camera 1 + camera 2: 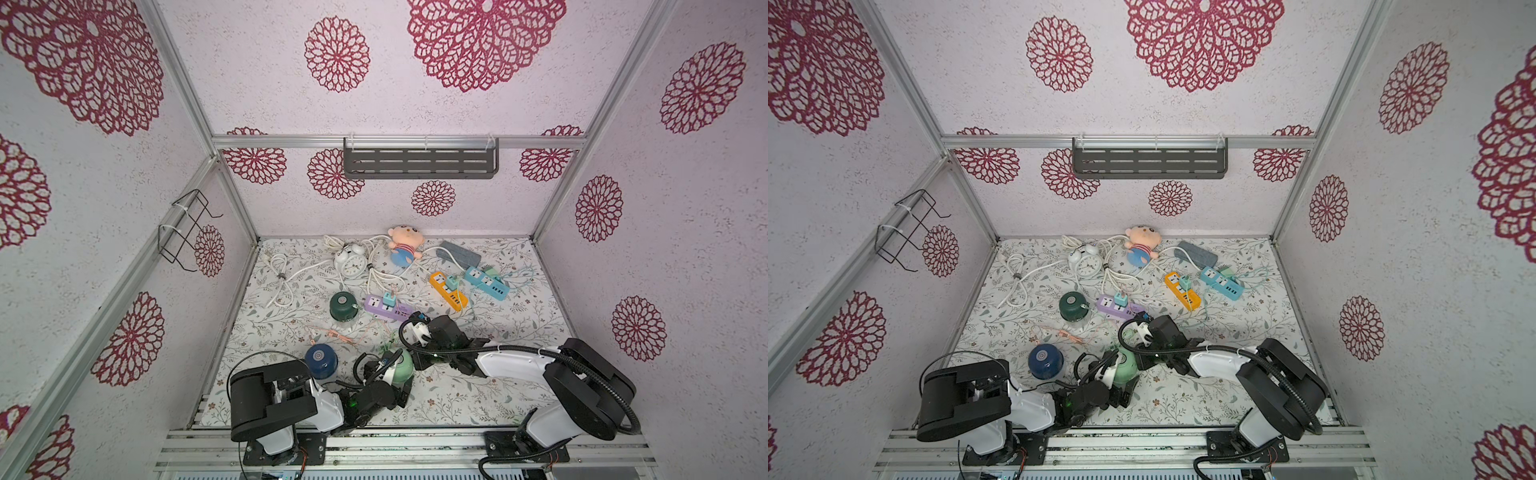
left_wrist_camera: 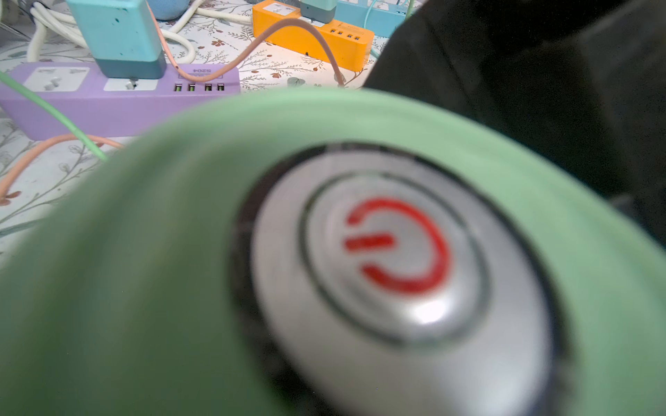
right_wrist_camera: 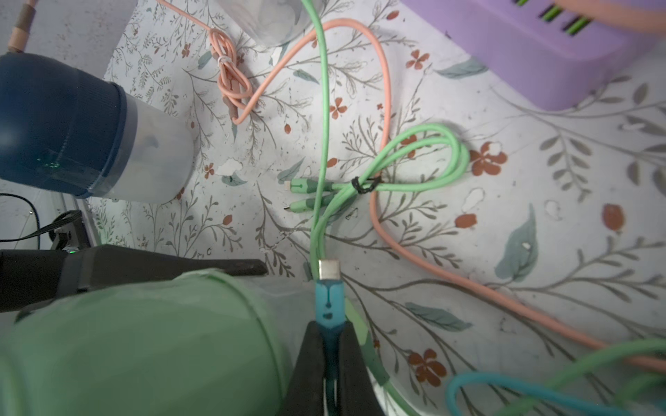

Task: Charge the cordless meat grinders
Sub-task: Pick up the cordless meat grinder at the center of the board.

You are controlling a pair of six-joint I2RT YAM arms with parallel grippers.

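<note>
The light green grinder (image 1: 404, 368) (image 3: 126, 342) stands at the front middle, and its silver button (image 2: 396, 273) fills the left wrist view. My left gripper (image 1: 388, 369) spreads wide over it, with one black finger (image 3: 162, 266) along its side. My right gripper (image 3: 328, 333) is shut on a blue cable plug (image 3: 328, 299) whose metal tip is beside this grinder's clear base. The navy grinder (image 1: 320, 360) (image 3: 61, 119) stands to the left. Farther back, the dark green grinder (image 1: 343, 305) has a plug in its side.
Purple (image 1: 386, 308), orange (image 1: 448, 291) and blue (image 1: 486, 282) power strips lie mid-table with chargers in them. A tied green cable (image 3: 396, 169) and a pink cable (image 3: 385, 108) trail across the mat. An alarm clock (image 1: 351, 262), a doll (image 1: 405, 245) and white cords sit at the back.
</note>
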